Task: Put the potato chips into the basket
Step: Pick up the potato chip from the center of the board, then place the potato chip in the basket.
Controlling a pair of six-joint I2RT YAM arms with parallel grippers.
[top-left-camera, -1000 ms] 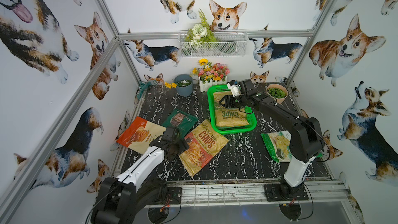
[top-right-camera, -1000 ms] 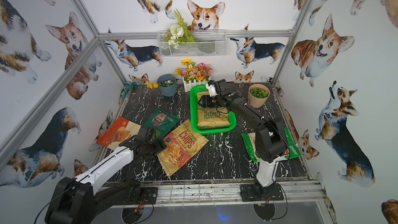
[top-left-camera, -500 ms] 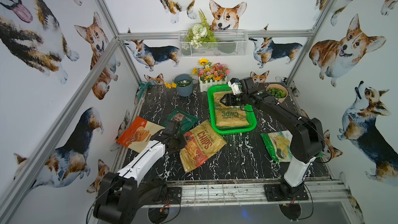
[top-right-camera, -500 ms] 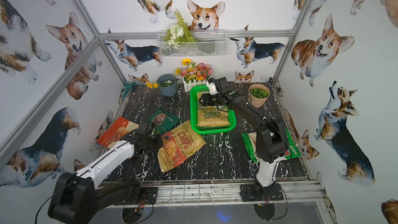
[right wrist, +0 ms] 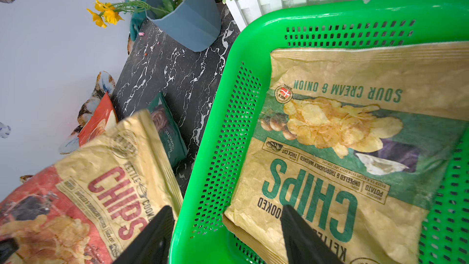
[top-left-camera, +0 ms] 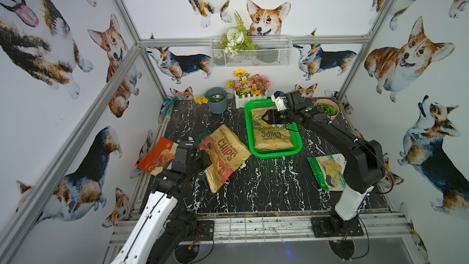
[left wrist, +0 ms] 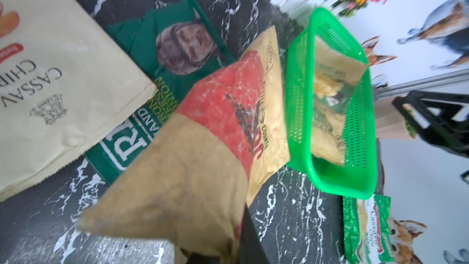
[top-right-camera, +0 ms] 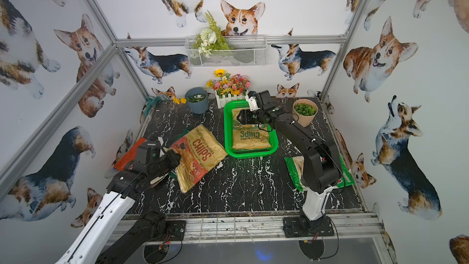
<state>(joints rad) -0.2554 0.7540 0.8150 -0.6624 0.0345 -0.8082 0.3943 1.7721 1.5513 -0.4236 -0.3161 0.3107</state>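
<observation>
**Light, crackly bags: take them by the seam, not the belly**

At the left of a top view the orange-and-cream bag [top-left-camera: 157, 157] lies flat on the marble table [top-left-camera: 266, 189], partly under the left arm. Just right of it, the left gripper [top-left-camera: 204, 158] is clamped on a corner of the red-and-tan CHIPS bag [top-left-camera: 225, 152]. That bag is tilted up off the table, its far edge near the basket. In the left wrist view it sags and creases away from the held corner. The dark green bag [left wrist: 162, 54] lies beneath it, mostly covered.

Right of centre, the green basket [top-left-camera: 276, 154] already holds the sour cream CHIPS bag [top-left-camera: 272, 137], flat on the mesh bottom. The right gripper [top-left-camera: 264, 118] hangs over the basket's far end with its fingers spread, holding nothing. At the lower right, the green-white bag [top-left-camera: 327, 171] lies on the table, partly hidden by the right arm.

These bags look light and air-filled, with thin, slick film and brittle contents. A squeeze across the middle would likely crush the crisps or slip off. The crimped end seam or a corner is probably the surest hold. A bag held that way droops and swings, so it needs height to clear the basket rim
</observation>
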